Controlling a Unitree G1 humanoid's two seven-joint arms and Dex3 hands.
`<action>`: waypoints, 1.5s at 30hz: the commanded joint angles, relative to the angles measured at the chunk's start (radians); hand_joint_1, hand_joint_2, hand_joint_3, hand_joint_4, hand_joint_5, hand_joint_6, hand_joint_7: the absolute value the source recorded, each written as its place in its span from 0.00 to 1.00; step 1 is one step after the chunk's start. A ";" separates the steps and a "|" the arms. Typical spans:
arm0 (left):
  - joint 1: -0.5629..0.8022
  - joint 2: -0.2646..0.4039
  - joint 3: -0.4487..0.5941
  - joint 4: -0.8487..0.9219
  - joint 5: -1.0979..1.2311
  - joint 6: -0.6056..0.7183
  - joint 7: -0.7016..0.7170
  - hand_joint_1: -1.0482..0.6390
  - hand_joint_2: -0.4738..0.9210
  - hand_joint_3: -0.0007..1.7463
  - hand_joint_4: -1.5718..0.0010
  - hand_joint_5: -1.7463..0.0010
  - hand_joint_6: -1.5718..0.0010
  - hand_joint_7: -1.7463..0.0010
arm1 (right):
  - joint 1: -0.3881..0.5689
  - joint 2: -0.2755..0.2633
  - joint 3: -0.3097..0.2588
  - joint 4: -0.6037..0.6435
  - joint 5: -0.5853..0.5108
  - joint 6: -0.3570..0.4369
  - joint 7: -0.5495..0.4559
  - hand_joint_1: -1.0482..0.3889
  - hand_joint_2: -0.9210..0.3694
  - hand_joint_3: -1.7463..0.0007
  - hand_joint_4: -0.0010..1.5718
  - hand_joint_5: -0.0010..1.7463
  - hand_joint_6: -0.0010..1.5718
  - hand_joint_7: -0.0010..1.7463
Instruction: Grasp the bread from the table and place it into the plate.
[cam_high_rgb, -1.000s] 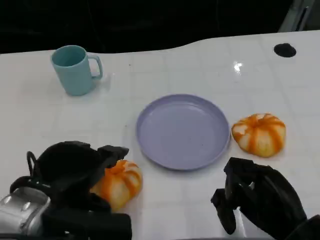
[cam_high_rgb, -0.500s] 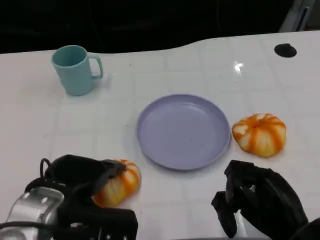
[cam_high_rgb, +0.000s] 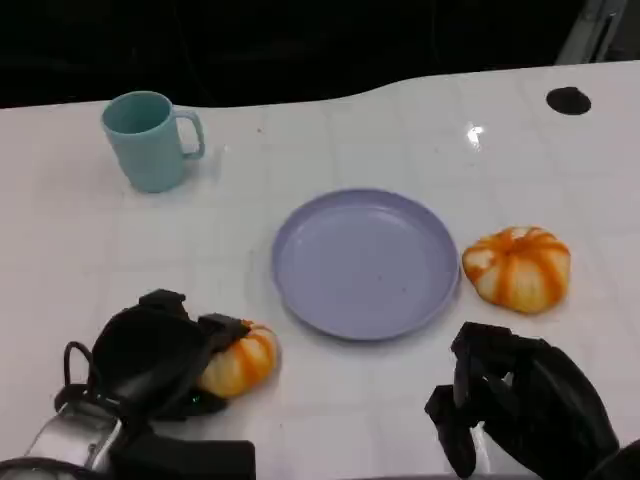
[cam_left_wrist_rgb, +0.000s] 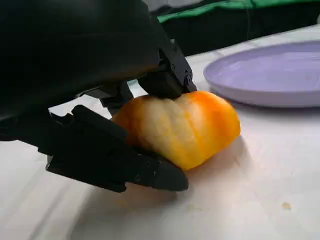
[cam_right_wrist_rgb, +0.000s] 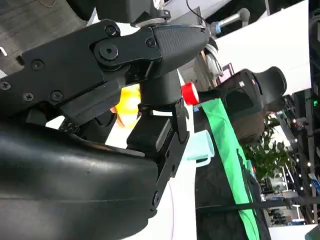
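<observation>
An orange-striped bread (cam_high_rgb: 243, 359) lies on the white table, left of the lilac plate (cam_high_rgb: 365, 262). My left hand (cam_high_rgb: 150, 358) grips this bread from its left side. In the left wrist view one finger presses on top of the bread (cam_left_wrist_rgb: 185, 127) and another lies low along its side, while the bread still rests on the table near the plate (cam_left_wrist_rgb: 270, 75). A second striped bread (cam_high_rgb: 517, 268) sits just right of the plate. My right hand (cam_high_rgb: 520, 405) hovers near the front edge, below that second bread, fingers closed and holding nothing.
A teal mug (cam_high_rgb: 150, 140) stands at the back left. A small black round mark (cam_high_rgb: 568, 100) sits at the far right near the table's curved back edge. White tabletop (cam_high_rgb: 330, 140) stretches between the mug and the plate.
My left hand has turned and sunk lower behind the bread, and its fingers have closed around it. The bread has barely shifted. The right hand has stayed put.
</observation>
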 joint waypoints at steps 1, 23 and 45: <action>-0.012 0.018 -0.032 0.078 0.020 -0.025 0.127 0.48 0.87 0.37 0.47 0.00 0.55 0.10 | 0.010 -0.014 -0.006 -0.007 -0.006 -0.012 0.001 0.05 0.00 0.82 0.76 0.94 0.66 0.86; 0.048 0.064 0.056 -0.184 -0.021 0.029 0.161 0.47 0.65 0.63 0.42 0.00 0.53 0.08 | 0.007 -0.010 -0.008 -0.007 -0.003 -0.005 0.002 0.06 0.00 0.82 0.76 0.96 0.66 0.87; -0.121 -0.061 0.063 -0.152 -0.103 -0.001 0.175 0.47 0.57 0.71 0.39 0.00 0.53 0.01 | -0.007 -0.019 -0.013 0.031 -0.006 -0.019 0.023 0.05 0.00 0.82 0.77 0.95 0.67 0.86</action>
